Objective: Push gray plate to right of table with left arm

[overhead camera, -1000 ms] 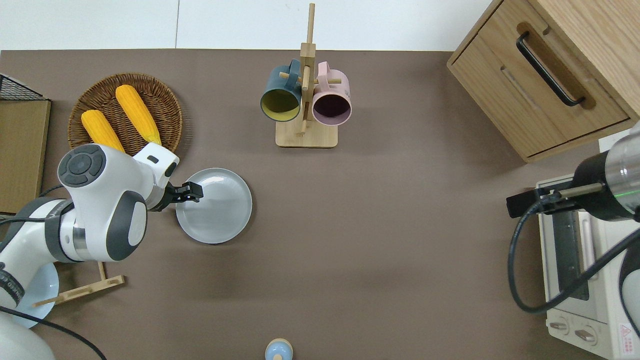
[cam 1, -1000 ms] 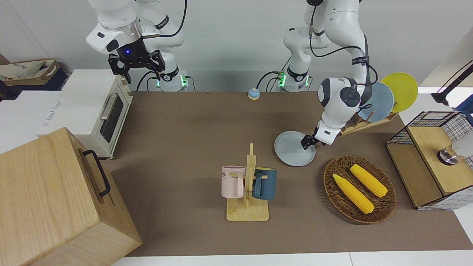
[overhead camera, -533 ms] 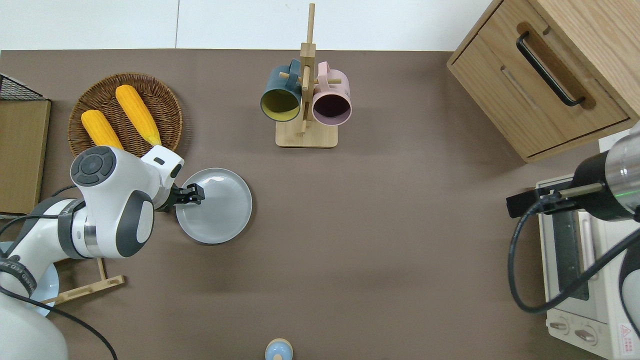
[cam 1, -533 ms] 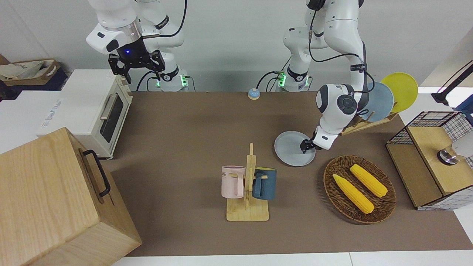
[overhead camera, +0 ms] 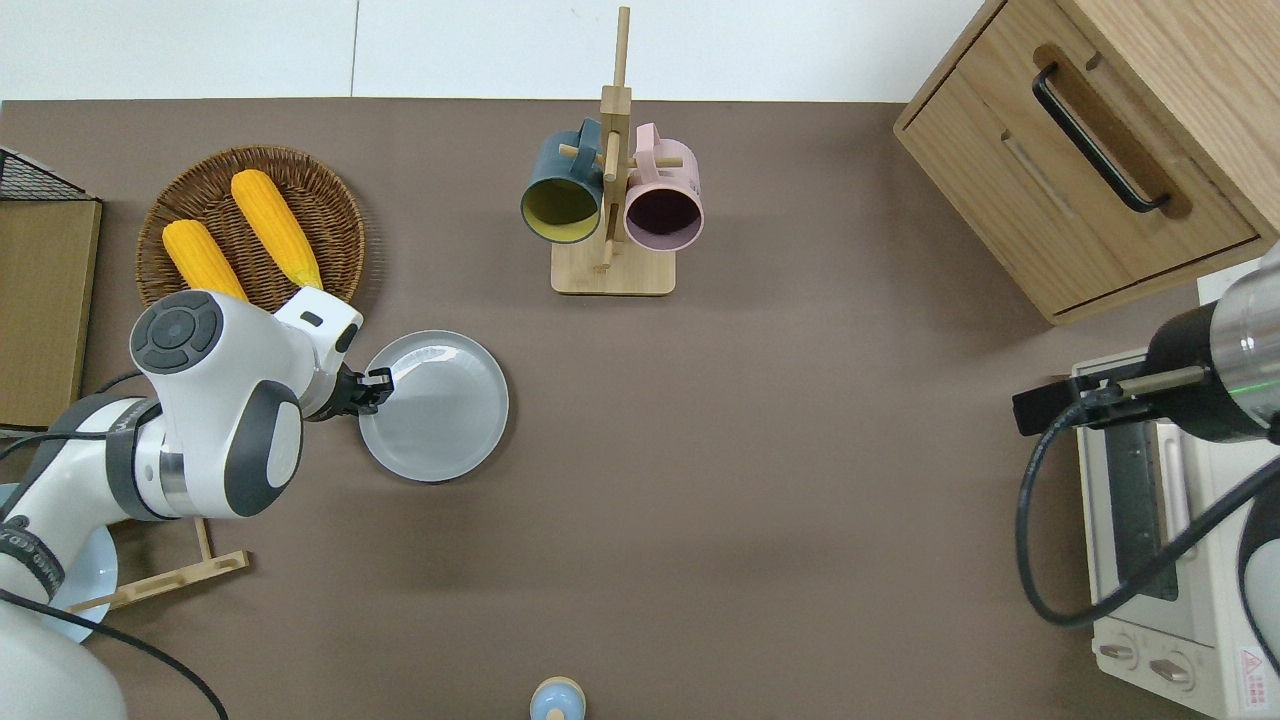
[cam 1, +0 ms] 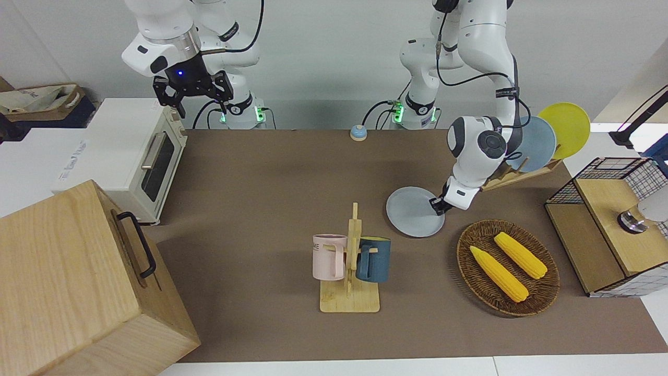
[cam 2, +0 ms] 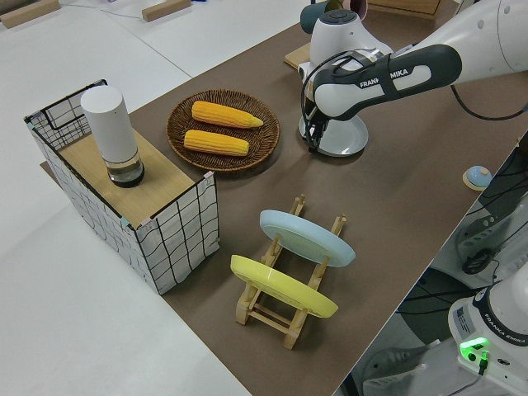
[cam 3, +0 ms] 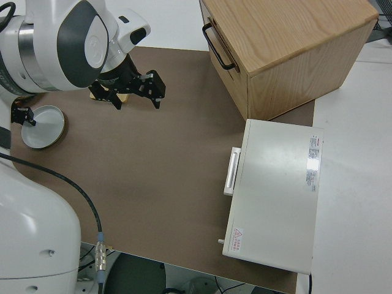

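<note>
Near the mug rack (overhead camera: pixel 612 200), a bit closer to the robots and toward the left arm's end: the gray plate (overhead camera: pixel 440 410), flat on the brown surface (overhead camera: pixel 760 480). Right at the plate's rim, on the side away from the mug rack: the left end effector (overhead camera: pixel 378 385), low down and seeming to touch. Apart or together? Nearly together. Farther from the mug rack than the plate, toward the left arm's end: a basket (overhead camera: pixel 345 215) with two yellow corn cobs. Well away from the mug rack, at the right arm's end: the right end effector (cam 1: pixel 193 94), parked, with its two tips wide apart.

Looks like the left end effector is closing on the plate's rim. Lots of bare surface left to cross, all the way past the mug rack to the right arm's end.

Things to watch for:

- Slipping over the rim. Such a low rim, so a tip held too high could ride up onto the plate and leave it sitting there.
- Pressing down too hard on the rim. Could flip the plate's other edge up.
- Pushing off to one side of the plate's middle. Could make the plate spin and slide away from the tip.
- Drifting away from the robots. Could bump the plate into the mug rack's wooden base and shake the two mugs.

Best to go slow, low and straight.
</note>
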You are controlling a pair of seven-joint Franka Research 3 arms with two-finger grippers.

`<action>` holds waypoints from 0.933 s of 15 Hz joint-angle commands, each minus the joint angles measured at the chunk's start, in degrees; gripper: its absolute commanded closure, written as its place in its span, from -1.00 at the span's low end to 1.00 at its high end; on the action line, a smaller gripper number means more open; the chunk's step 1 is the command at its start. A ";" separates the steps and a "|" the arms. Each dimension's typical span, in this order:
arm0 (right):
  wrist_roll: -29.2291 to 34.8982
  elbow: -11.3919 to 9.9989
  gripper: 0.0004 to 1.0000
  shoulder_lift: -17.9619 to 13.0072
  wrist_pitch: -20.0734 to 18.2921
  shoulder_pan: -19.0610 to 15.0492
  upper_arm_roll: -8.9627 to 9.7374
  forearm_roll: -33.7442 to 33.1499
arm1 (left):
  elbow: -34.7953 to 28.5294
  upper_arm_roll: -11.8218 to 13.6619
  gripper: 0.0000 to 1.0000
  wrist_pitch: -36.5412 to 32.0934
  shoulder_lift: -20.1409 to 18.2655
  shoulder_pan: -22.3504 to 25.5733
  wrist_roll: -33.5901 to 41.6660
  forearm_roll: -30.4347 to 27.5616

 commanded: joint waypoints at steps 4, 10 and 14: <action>0.75 0.50 -0.97 -0.17 -0.89 -1.14 0.98 0.33 | -0.72 0.09 1.00 1.19 1.20 -1.11 -1.62 0.24; 0.75 0.50 -0.97 -0.17 -0.89 -1.14 0.98 0.33 | -0.10 0.09 1.00 1.19 1.29 -1.99 -5.13 0.33; 0.75 0.50 -0.97 -0.17 -0.89 -1.14 0.89 0.33 | 0.16 -0.17 1.00 0.93 1.29 -3.13 -7.76 0.24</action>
